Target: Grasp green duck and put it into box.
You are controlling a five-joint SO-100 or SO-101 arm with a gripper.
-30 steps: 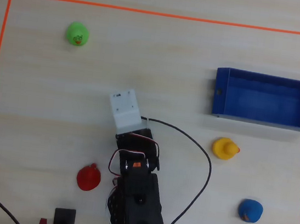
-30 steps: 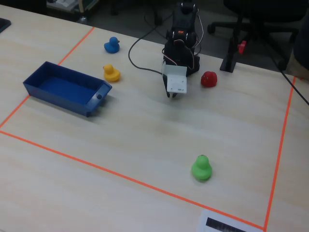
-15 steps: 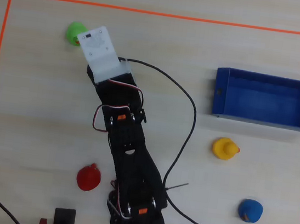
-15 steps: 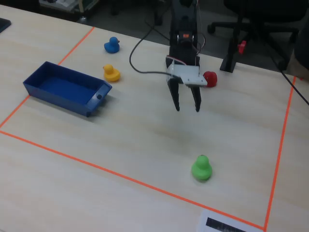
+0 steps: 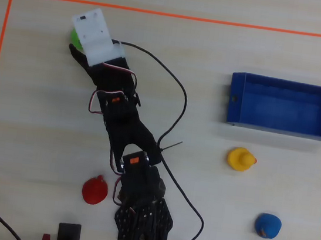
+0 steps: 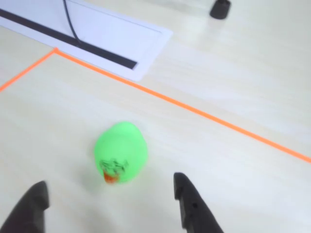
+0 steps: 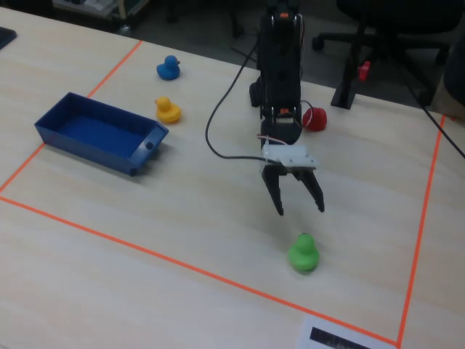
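**Operator:** Fingertips are framing the bottom of the wrist view, one at the left edge, one right of centre. What is the hand doing?

**Technician:** It is standing wide open and gripping nothing. In the fixed view it is hanging above the worktop, with the green duck lying just beyond its tips and not touching them.

**Operator:** Working left to right in the overhead view, where is everything sitting?

**Technician:** The green duck is lying far left, mostly hidden under the wrist housing. A red toy is resting near the arm's base, then a yellow duck and a blue duck. The box is sitting well apart at the right, empty.

**Operator:** How is the duck likely to handle?

**Technician:** It is looking light, smooth and rounded, probably soft rubber, so it may squirt out of a shallow pinch. The fingers should be closing across the widest part of the body, low down, on opposite flanks.
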